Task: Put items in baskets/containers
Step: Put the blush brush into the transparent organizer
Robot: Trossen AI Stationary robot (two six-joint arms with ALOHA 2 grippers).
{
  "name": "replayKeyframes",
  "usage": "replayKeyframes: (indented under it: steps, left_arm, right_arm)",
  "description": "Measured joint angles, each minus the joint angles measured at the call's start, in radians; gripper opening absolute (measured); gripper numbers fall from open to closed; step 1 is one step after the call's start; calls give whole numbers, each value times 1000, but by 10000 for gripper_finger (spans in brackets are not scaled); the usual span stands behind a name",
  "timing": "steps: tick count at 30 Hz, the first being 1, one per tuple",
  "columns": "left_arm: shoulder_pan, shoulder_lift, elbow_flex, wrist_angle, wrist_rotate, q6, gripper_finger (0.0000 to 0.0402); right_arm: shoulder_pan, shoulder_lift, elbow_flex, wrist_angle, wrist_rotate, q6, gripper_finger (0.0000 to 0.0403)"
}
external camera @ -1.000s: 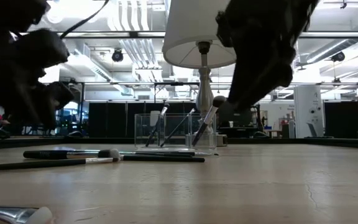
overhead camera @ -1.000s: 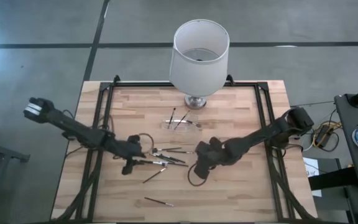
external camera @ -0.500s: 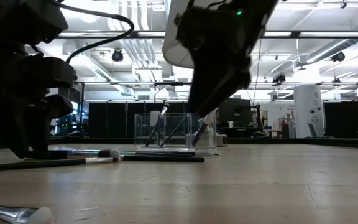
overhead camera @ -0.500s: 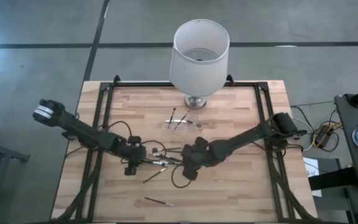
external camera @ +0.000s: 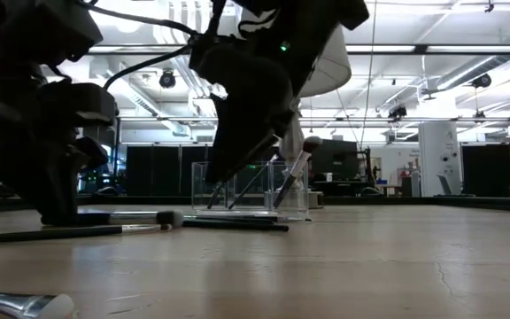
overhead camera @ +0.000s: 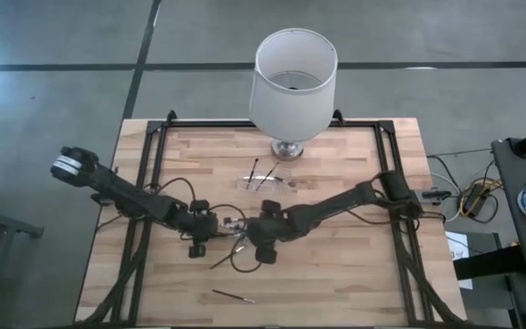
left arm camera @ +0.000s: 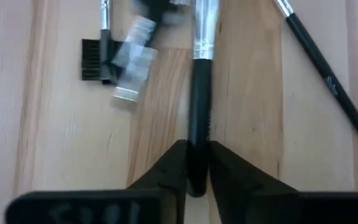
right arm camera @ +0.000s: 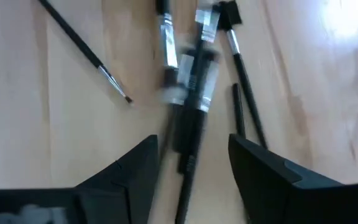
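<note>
Your left gripper pinches a black, silver-ferruled brush at frame centre. Your right gripper gapes wide, empty, over scattered dark brushes. Clear plastic holder sits upper centre.

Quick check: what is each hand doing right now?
Left hand: closed on a brush lying on the table.
Right hand: open over the brush pile, holding nothing.

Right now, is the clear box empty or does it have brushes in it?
Not empty. The clear box holds a few brushes leaning upright inside it.
</note>
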Motion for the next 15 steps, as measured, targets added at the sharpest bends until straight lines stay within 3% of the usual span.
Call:
replayKeyframes:
  steps: [5, 9, 15]
  left_arm:
    - [-1, 18, 1, 21, -7, -19, 28]
    - [-4, 12, 0, 24, -16, -19, 27]
    - [-5, -9, -1, 22, -33, -16, 27]
  right_arm:
    - [-26, -5, -7, -6, -9, -42, 178]
    - [-31, -13, -4, 21, -15, -88, 176]
    - [-41, -9, -4, 104, -142, -236, 175]
